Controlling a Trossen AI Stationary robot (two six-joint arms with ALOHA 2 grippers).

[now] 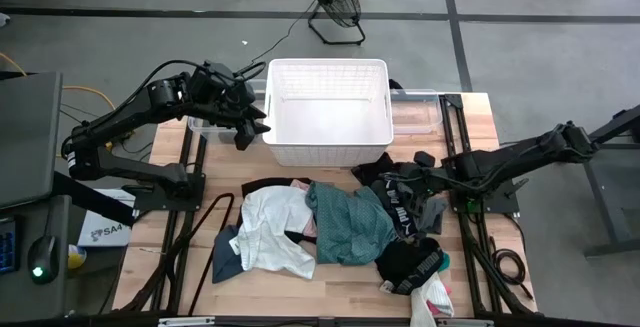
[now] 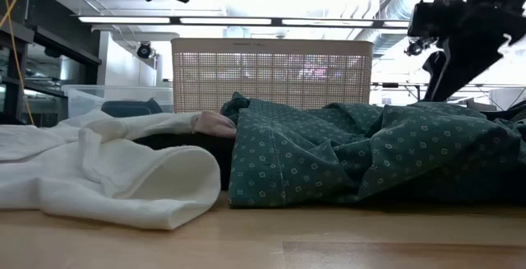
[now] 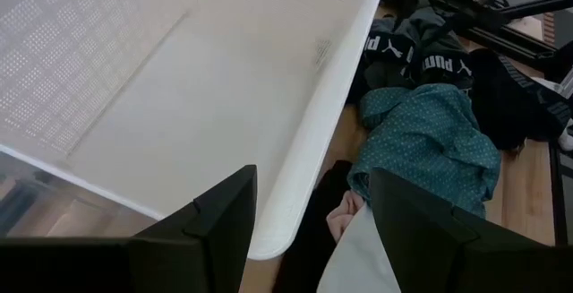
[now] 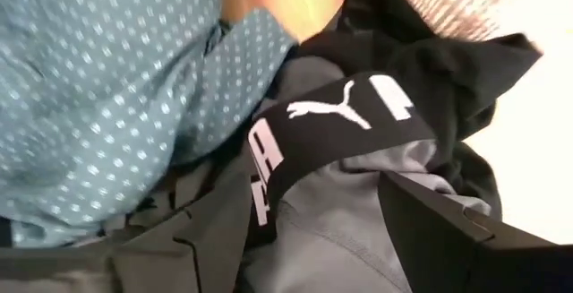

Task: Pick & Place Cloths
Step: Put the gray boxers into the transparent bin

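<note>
Several cloths (image 1: pixel 340 227) heaped on the wooden table (image 1: pixel 160 267) in front of the white lattice basket (image 1: pixel 327 112), none yet inside it. White garment (image 1: pixel 270 229) at the pile's left, teal dotted garment (image 1: pixel 345 222) in the middle, grey and black pieces with a printed waistband (image 4: pixel 331 118) toward the right, a pink scrap (image 2: pixel 215 122) tucked between white and teal.

Right gripper (image 1: pixel 418 179) low over the grey and black fabric near the basket's right front corner, fingers parted wide and still above the folds, nothing pinched between them. Left gripper (image 1: pixel 243 117) hovering at the basket's left wall, fingers apart, empty, basket floor bare beneath.

Soft, light, limp stuff by the look of it: no stiffness, likely to drape and trail when lifted, and likely to drag a neighbour along where layers overlap. Best hold probably on a raised fold or bunched ridge, not a flat spread; the thick elastic waistband offers a firmer, less slippery bite than the thin grey cloth (image 4: pixel 340 212) around it. Worth gathering enough material between the fingers to stop it sliding out.
</note>
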